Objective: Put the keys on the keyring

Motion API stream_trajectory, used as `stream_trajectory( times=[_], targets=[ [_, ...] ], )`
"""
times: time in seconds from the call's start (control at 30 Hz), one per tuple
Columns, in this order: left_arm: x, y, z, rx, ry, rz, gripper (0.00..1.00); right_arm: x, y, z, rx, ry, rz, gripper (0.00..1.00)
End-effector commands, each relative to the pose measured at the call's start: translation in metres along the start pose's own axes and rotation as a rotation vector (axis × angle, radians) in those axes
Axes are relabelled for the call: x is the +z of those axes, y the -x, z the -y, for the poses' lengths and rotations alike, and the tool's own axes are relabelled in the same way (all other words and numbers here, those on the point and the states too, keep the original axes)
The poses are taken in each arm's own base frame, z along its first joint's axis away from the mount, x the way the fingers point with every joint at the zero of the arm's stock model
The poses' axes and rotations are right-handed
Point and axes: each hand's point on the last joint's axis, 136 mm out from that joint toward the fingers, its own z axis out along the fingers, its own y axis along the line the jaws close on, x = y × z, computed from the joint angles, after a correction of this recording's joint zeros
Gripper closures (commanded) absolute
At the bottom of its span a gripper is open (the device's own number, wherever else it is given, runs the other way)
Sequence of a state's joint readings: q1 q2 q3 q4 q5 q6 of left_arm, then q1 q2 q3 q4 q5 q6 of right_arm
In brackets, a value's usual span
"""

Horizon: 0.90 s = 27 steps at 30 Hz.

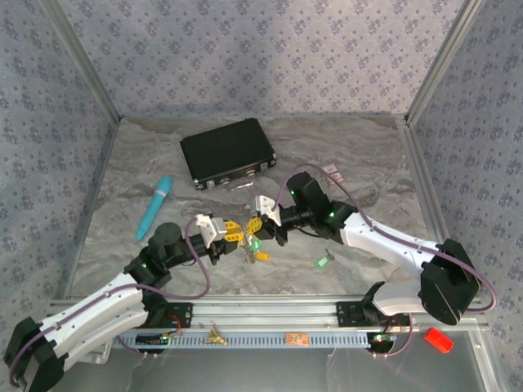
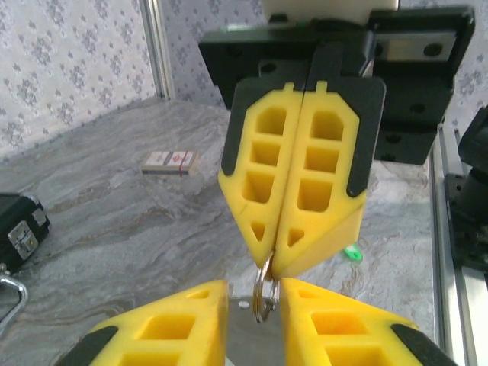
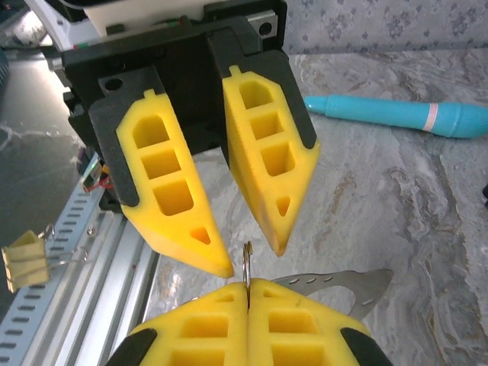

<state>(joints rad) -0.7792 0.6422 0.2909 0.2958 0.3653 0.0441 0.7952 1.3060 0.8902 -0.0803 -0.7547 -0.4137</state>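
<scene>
The keyring is a small silvery split ring, held edge-on between my two grippers. My right gripper is shut on its lower part, and the ring sticks up from the pads. My left gripper faces it tip to tip, open, with the ring in the gap and touching neither finger. From above, the left gripper and right gripper meet at the table's middle. Green and yellow keys sit just below them. Another green key lies to the right.
A flat silver metal tag lies under the grippers. A black case sits at the back, a teal stick to the left, a white-and-pink card at back right. A yellow binder clip rests on the front rail.
</scene>
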Motion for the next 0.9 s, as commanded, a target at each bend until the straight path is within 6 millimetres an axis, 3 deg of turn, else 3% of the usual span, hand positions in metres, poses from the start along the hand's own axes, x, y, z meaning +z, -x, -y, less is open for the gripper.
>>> stream_trajectory(
  times=[0.0, 0.4, 0.87],
  targets=[
    [0.000, 0.005, -0.001, 0.000, 0.008, -0.046, 0.72, -0.005, 0.004, -0.004, -0.059, 0.001, -0.065, 1.00],
    [0.004, 0.001, 0.009, 0.024, -0.064, -0.114, 0.77, 0.005, 0.004, -0.013, -0.140, 0.017, -0.158, 1.00],
    [0.005, 0.006, 0.016, 0.085, -0.109, -0.089, 1.00, 0.007, 0.005, -0.012, -0.120, 0.015, -0.171, 0.97]
  ],
)
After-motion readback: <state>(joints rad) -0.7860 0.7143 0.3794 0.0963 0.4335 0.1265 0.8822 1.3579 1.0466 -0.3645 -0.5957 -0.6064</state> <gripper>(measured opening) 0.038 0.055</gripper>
